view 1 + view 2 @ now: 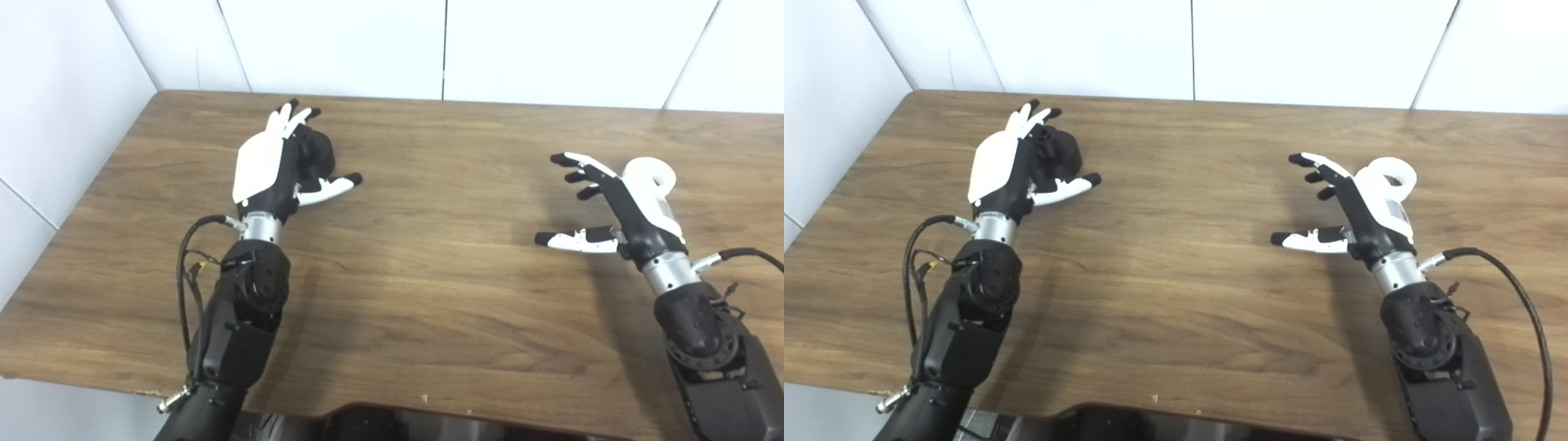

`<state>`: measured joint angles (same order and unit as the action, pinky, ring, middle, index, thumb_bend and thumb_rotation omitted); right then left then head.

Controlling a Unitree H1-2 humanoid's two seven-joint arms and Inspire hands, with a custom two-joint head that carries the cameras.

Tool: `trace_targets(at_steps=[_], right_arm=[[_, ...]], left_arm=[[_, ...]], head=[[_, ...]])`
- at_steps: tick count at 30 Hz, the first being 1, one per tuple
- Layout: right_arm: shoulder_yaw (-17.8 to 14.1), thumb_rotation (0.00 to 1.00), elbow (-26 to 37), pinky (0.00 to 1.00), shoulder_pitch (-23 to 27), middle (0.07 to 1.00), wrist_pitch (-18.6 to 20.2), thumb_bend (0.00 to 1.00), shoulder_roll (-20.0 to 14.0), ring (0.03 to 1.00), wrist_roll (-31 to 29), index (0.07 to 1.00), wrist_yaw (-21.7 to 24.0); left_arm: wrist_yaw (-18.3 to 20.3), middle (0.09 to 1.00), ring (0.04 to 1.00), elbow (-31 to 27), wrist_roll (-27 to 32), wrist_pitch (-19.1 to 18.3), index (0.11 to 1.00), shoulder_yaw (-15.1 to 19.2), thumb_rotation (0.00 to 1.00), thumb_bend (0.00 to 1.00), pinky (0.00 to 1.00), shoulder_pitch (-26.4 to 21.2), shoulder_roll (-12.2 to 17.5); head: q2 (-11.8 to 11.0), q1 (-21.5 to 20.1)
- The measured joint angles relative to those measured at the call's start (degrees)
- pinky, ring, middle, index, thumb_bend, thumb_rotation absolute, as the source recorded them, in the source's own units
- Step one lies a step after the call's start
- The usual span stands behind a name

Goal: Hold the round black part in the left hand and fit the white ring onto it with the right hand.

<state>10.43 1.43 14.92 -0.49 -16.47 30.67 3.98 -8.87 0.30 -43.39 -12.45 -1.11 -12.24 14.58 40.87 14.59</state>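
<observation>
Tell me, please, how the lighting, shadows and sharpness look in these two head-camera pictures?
Left eye view: even overhead light, a pale sheen across the table, soft shadows beside both arms, slightly soft focus throughout. Right eye view: the same sheen; the white ring is nearly blown out behind the right hand, and the round black part by the left hand shows almost no detail.

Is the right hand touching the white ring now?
Cannot tell. In both eye views the right hand, fingers spread, overlaps the white ring lying behind it; neither shows contact or a gap plainly.
</observation>
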Motion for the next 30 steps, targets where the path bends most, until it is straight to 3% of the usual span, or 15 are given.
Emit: trace_targets(at_steps=[10, 20, 23, 30], right_arm=[[-0.2, 0.24, 0.0, 0.65, 0.0, 0.851, 0.1, 0.82, 0.0, 0.783, 0.0, 0.834, 0.1], [-0.4, 0.23, 0.3, 0.67, 0.0, 0.861, 0.2, 0.81, -0.2, 0.8, -0.1, 0.838, 0.4], [-0.4, 0.22, 0.6, 0.67, 0.0, 0.864, 0.2, 0.81, -0.2, 0.802, -0.1, 0.839, 0.7], [-0.5, 0.23, 1.1, 0.68, -0.3, 0.871, 1.2, 0.81, -0.2, 0.806, 0.2, 0.843, 1.0]], left_arm=[[-2.7, 1.0, 1.0, 8.0, -0.3, -0.4, 0.912, 1.0, 0.36, 0.99, 0.9, -3.5, 3.5], [-2.8, 1.0, 1.0, 13.6, -0.2, -0.8, 0.943, -0.1, 0.43, 1.0, 0.92, -5.3, 5.4], [-1.8, 1.0, 1.0, 14.0, 0.1, -1.0, 0.941, -1.4, 0.52, 1.0, 0.95, -5.7, 5.9], [3.8, 1.0, 1.0, 14.2, 1.5, -2.7, 0.892, -3.3, 0.56, 1.0, 0.97, -6.7, 8.0]], head=[[0.0, -0.3], [0.1, -0.6], [0.1, -0.7], [0.4, -1.1]])
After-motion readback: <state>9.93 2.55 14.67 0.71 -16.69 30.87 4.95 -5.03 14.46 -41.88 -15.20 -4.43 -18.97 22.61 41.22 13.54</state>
